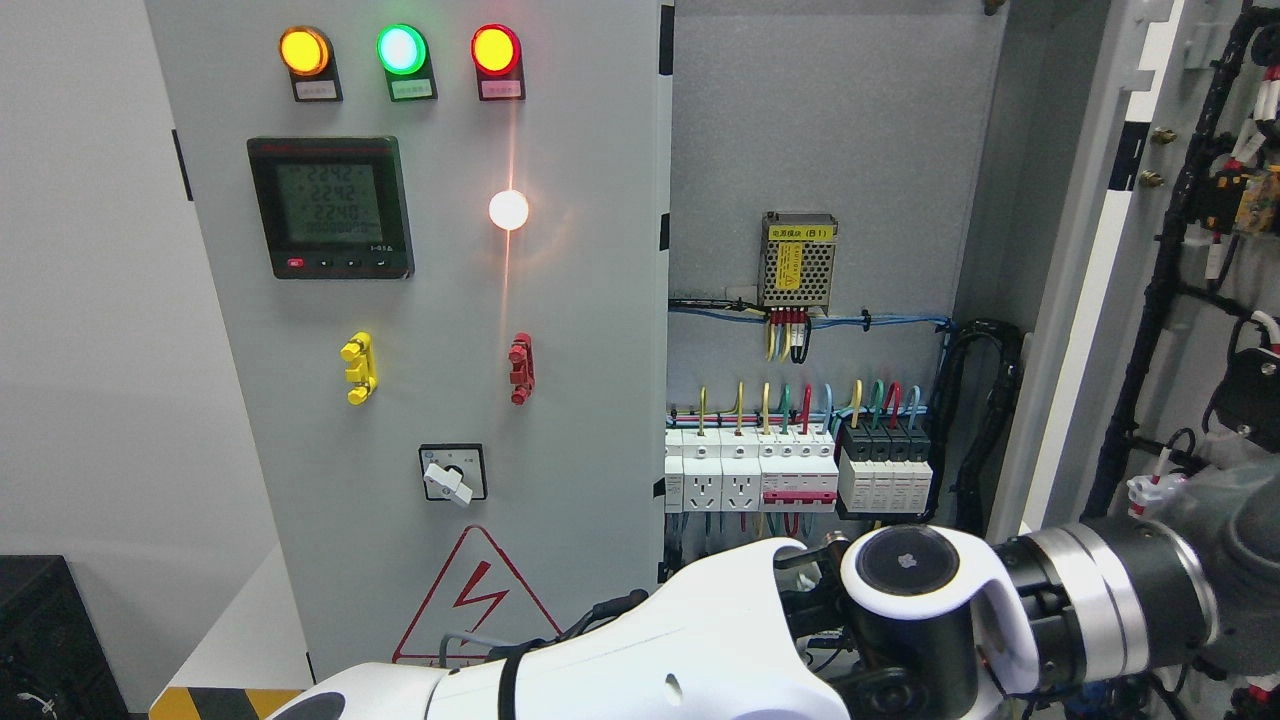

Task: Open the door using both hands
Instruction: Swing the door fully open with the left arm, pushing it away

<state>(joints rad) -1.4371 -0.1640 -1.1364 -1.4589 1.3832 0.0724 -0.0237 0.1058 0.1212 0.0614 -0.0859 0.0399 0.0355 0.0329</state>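
The grey electrical cabinet has two doors. Its left door (pixel 420 300) is closed and carries four lit lamps, a digital meter (pixel 330 207), yellow and red handles and a rotary switch (pixel 452 474). The right door (pixel 1090 280) stands swung out to the right, its inner face with black cable bundles (pixel 1165 260) showing. My left arm (pixel 700 640) comes in from the lower left and reaches across to the right door; its hand (pixel 1235 560) is a blurred grey shape at the right edge, against the door's inner side. My right arm does not show.
Inside the cabinet are a perforated power module (pixel 798 262), a row of breakers and sockets (pixel 800 470) with coloured wires, and a black cable loop (pixel 985 420). A black box (pixel 50 640) stands at the lower left, with a yellow-black striped edge (pixel 215 702) beside it.
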